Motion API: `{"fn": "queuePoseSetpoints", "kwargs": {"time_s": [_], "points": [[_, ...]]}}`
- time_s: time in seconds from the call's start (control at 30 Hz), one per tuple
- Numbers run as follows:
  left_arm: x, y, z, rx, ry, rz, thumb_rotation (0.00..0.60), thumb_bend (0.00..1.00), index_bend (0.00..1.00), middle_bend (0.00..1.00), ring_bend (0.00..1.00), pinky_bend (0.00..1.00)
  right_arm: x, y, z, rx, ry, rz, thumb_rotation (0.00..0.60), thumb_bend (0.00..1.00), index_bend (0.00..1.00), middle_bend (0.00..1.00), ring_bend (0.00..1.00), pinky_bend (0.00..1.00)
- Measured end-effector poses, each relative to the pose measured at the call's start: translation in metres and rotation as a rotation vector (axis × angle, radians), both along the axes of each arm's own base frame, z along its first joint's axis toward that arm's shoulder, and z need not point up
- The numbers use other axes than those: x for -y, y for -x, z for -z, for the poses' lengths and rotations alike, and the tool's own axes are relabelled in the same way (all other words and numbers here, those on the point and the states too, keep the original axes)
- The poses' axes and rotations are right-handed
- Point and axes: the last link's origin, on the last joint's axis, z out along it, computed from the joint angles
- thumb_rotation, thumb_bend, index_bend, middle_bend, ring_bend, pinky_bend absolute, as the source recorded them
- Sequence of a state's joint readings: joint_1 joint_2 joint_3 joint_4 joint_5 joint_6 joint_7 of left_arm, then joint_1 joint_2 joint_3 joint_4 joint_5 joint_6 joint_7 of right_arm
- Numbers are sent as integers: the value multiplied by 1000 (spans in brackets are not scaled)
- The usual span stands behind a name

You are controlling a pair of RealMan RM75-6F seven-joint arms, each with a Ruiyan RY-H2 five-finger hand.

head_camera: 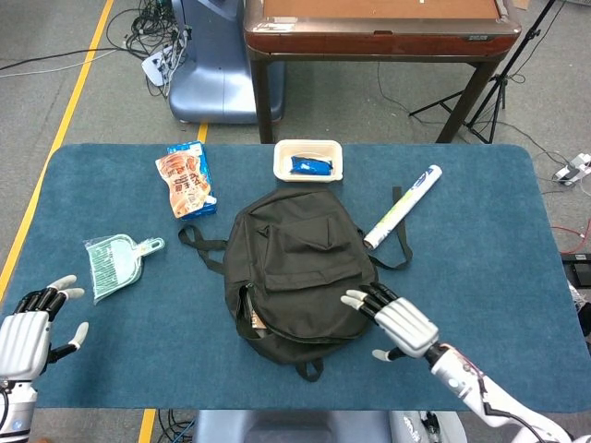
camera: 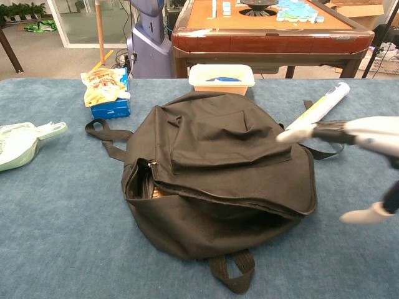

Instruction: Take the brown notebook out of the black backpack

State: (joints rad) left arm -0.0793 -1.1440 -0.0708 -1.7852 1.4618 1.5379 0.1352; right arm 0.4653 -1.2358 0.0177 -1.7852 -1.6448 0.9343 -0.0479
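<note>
The head view showed both hands, whereas the chest view showed only the right hand [camera: 361, 152], entering from the right edge with fingers extended and apart, holding nothing. In the head view the right hand [head_camera: 395, 323] lay at the near right flank of the black fabric backpack [head_camera: 300, 272], its fingertips at or over the bag's edge; contact could not be confirmed. The left hand [head_camera: 26, 332] was at the near left corner of the blue felt-covered table [head_camera: 480, 249], fingers spread, empty, and well apart from the bag. The chest view looked into the bag's unzipped opening [camera: 140, 184] on its near left side, where a brown edge, apparently the brown notebook [camera: 151, 191], sat inside; the head view showed only a small brown sliver [head_camera: 258, 324] there. Around the bag lay a pale green plastic dustpan [head_camera: 114, 263] to the left, an orange-and-blue snack packet [head_camera: 187, 179] at far left, a white rectangular tray [head_camera: 308, 160] just beyond the bag, and a white rolled tube [head_camera: 403, 206] to the right, resting on a black shoulder strap [head_camera: 401, 242]. A carry loop [camera: 232, 271] protruded toward the near table edge. Open felt lay near left of the bag and across the right end of the table.
</note>
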Motion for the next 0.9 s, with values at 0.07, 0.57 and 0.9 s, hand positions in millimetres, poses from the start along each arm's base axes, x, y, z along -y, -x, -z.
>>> {"fn": "queuePoseSetpoints", "kwargs": {"time_s": [0.07, 0.57, 0.9], "points": [[0, 0, -1, 1, 0, 2, 600, 278, 332, 216, 238, 195, 3, -10, 13, 9, -14, -12, 600, 91, 64, 67, 0, 61], [0, 5, -2, 15, 11, 6, 600, 278, 332, 217, 238, 195, 33, -53, 87, 25, -38, -33, 600, 163, 64, 70, 0, 61], [1, 7, -2, 11, 12, -1, 600, 278, 332, 216, 238, 195, 48, -53, 71, 18, -22, -11, 600, 203, 64, 74, 0, 61]]}}
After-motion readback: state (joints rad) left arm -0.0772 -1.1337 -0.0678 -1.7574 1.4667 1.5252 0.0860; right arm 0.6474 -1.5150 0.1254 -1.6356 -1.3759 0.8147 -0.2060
